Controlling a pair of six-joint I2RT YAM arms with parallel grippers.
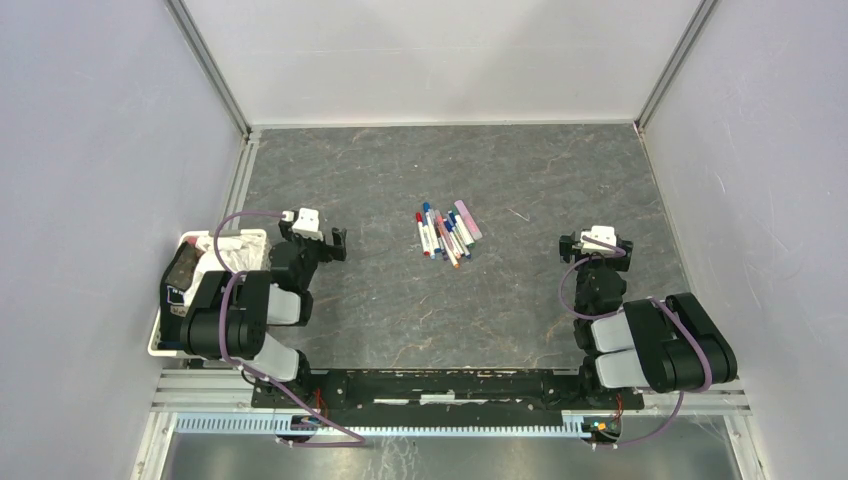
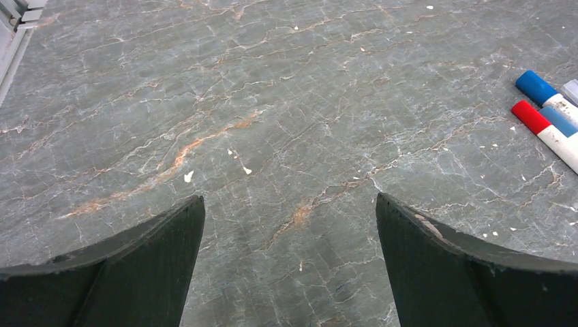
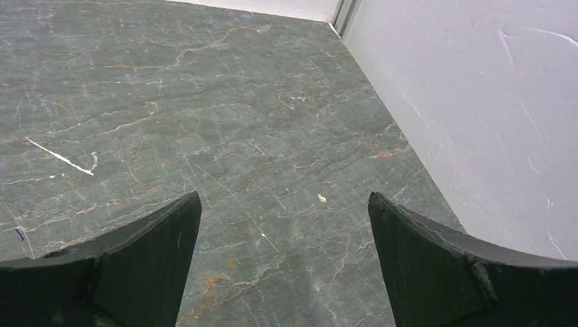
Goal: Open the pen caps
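Observation:
Several pens (image 1: pixel 447 230) lie bunched in the middle of the grey table, white barrels with red, blue and pink caps still on them. The left wrist view catches two of them at its right edge: a blue pen cap (image 2: pixel 536 87) and a red pen cap (image 2: pixel 530 116). My left gripper (image 1: pixel 312 240) stands open to the left of the bunch, well apart from it, nothing between its fingers (image 2: pixel 153 266). My right gripper (image 1: pixel 597 245) is open too, off to the right of the pens, and its fingers (image 3: pixel 436 259) frame only bare table.
A white tray (image 1: pixel 252 237) with a brown object and white cloth sits at the left edge beside the left arm. White walls enclose the table; the right wall (image 3: pixel 477 102) is close to the right gripper. A metal rail (image 1: pixel 440 385) runs along the near edge.

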